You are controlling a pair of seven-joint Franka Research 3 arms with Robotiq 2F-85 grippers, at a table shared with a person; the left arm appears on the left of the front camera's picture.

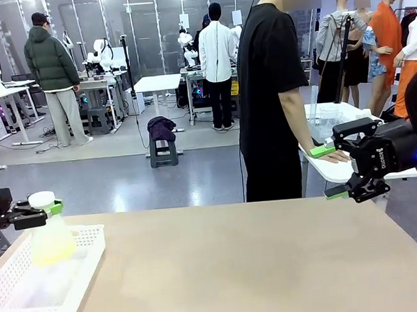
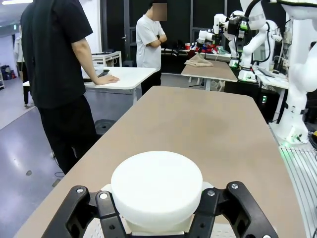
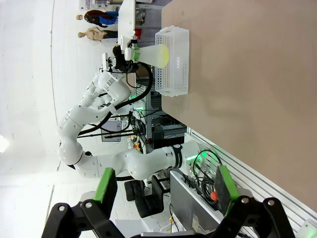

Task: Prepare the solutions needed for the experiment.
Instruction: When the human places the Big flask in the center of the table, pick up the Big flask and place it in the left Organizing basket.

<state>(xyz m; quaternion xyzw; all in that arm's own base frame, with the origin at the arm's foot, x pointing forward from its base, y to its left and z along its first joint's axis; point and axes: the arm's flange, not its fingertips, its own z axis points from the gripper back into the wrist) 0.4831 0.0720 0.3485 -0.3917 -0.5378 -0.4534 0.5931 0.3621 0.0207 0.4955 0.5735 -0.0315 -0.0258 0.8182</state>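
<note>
The frosted conical flask (image 1: 52, 240) holds a little pale yellow solution and has a white cap (image 2: 157, 188). My left gripper (image 1: 41, 211) is shut on its neck just under the cap, at the table's far left over the white basket (image 1: 32, 303). In the left wrist view the left gripper (image 2: 157, 215) has its black fingers closed around the cap's base. My right gripper (image 1: 331, 172) hangs open above the table's far right edge, green pads (image 1: 322, 150) apart, holding nothing. The right wrist view looks across the table to the flask (image 3: 151, 54) and basket (image 3: 173, 59).
A person in black (image 1: 268, 86) stands at the far side, one hand resting on a white side table (image 1: 339, 164). The brown tabletop (image 1: 261, 267) stretches bare between basket and right gripper. Other people and tables stand farther back.
</note>
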